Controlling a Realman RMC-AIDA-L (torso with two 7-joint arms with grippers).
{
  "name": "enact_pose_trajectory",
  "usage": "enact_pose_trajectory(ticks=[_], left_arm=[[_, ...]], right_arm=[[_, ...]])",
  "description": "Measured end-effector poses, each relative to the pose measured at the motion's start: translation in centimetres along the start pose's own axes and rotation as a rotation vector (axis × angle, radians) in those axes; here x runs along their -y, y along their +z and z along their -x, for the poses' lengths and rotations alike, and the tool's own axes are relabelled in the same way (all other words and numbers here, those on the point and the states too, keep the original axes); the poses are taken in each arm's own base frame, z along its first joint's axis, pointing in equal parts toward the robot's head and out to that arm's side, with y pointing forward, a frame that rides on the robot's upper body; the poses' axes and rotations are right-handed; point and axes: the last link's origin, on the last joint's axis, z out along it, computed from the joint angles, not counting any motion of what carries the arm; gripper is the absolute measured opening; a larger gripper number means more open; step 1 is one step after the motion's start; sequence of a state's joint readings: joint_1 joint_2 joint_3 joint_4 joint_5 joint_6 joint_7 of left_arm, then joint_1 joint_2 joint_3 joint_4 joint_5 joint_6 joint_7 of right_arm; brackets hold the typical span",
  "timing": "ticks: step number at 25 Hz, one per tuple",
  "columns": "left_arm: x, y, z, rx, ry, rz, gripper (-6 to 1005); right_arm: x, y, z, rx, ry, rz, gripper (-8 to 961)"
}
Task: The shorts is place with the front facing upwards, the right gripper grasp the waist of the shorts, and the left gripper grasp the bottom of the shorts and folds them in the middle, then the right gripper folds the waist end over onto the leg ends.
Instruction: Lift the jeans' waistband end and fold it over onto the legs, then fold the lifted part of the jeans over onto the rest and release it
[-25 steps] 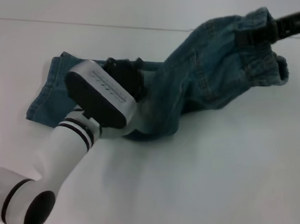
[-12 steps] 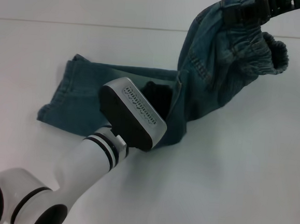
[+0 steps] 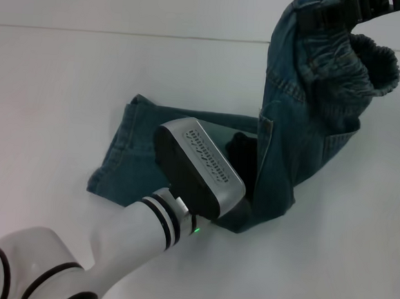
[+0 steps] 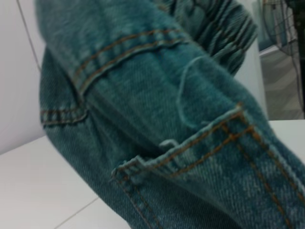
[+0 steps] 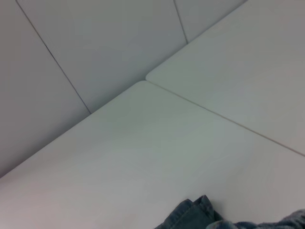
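R gripper (image 3: 333,13) was clamped on the waist (image 3: 363,62) of the shorts (image 3: 295,129), lifted at far right, legs on table (image 3: 359,245); L gripper (image 3: 241,149) on fabric mid-table, grip unclear.

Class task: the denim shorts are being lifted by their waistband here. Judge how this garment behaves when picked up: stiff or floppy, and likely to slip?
Probably floppy: the shorts hang in a twisted drape from the right end effector while their far leg lies flat on the table. Likely heavy enough to sag, since the fabric falls steeply. The gathered waist probably resists slipping.
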State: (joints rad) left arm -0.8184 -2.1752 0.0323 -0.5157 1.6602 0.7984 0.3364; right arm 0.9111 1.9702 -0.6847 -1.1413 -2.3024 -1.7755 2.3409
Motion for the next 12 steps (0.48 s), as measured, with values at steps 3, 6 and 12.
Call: enact_pose_trajectory(ticks=[3, 6, 12], left_arm=[[-0.3, -0.1, 0.1, 0.002, -0.016, 0.004, 1], [-0.3, -0.7, 0.5, 0.001, -0.044, -0.021, 0], [0.5, -2.3, 1.8, -0.01, -0.089, -0.105, 0]], right_arm=[[0.1, 0.0, -0.2, -0.002, -0.001, 0.0, 108], [0.3, -0.1, -0.4, -0.004, -0.005, -0.001, 108], [0.5, 0.2, -0.9, -0.012, -0.004, 0.001, 104]])
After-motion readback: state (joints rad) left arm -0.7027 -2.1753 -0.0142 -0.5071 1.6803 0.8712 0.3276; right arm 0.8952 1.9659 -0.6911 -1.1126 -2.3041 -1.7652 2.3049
